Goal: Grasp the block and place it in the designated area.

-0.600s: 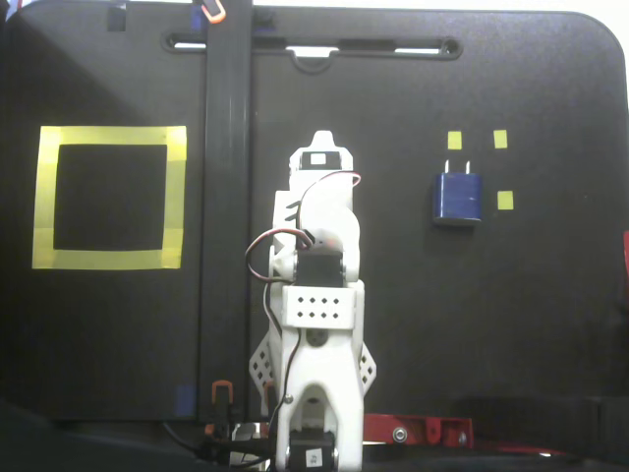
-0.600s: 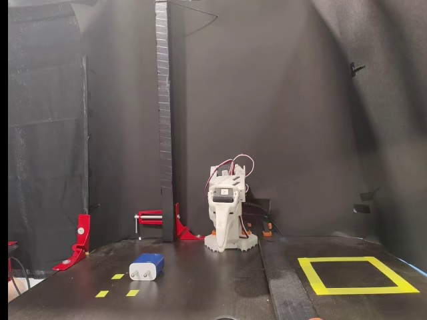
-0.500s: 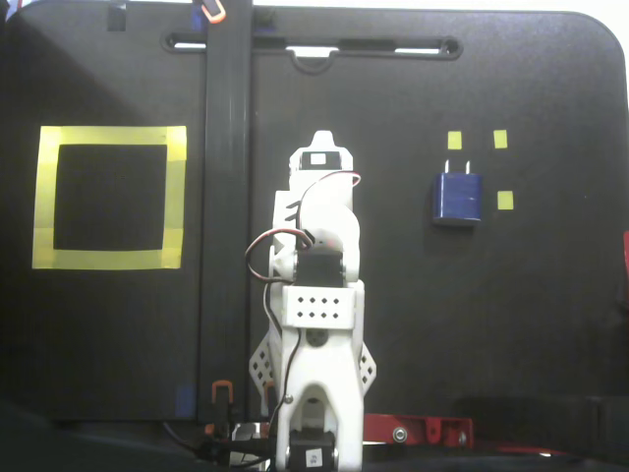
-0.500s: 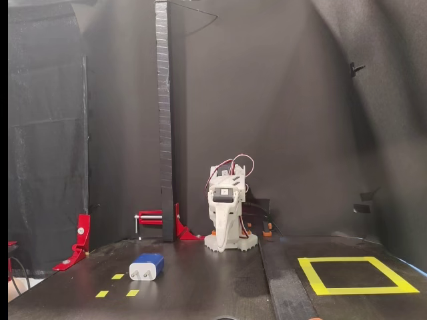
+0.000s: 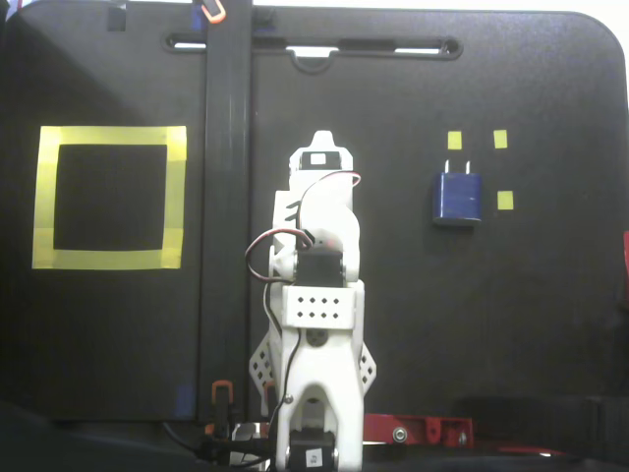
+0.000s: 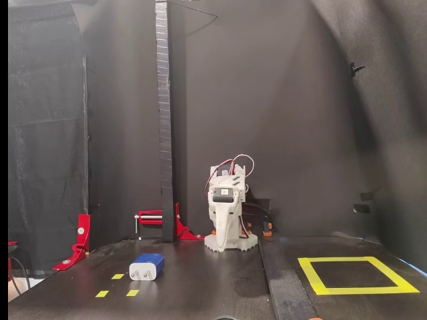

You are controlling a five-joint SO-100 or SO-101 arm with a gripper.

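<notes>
The gripper is folded at mid-table, nothing is held, and its fingers are pressed together. The block lies flat among small tape squares, well apart from the area. It is judged light, stiff and smooth, best pinched across its long sides; its prongs show in the low fixed view.

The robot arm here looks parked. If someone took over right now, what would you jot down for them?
Gripper: folded in at the arm's base, holding nothing; shut.
Block: lying on the table among small yellow tape markers, on the right of the top-down fixed view, untouched.
Designated area: the big yellow tape square on the left of that view, with nothing inside.
Done: nothing yet.
Left: reach to the block, grasp it, carry it across and set it down inside the square.
</notes>
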